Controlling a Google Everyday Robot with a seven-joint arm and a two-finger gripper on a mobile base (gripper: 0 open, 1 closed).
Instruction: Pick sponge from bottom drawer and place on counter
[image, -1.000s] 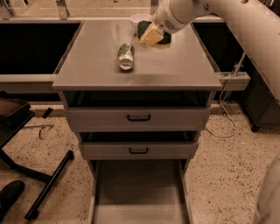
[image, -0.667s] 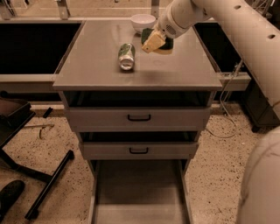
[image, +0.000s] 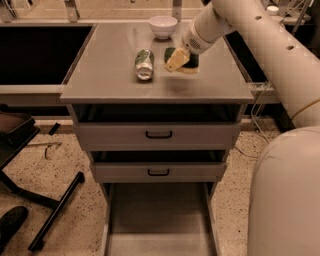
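My gripper hangs just above the counter, right of centre, at the end of the white arm that comes in from the upper right. It is shut on the dark green sponge, which shows between and behind the pale yellow pads. A shadow lies on the counter under it, so the sponge seems held slightly off the surface. The bottom drawer is pulled open below, and its grey floor is bare.
A green-and-silver can lies on its side on the counter, just left of the gripper. A white bowl stands at the counter's back edge. The two upper drawers are shut. Black chair legs stand on the floor at the left.
The gripper with the sponge has moved down and toward the counter's front, closer to the surface. The can, bowl and drawers have not moved.
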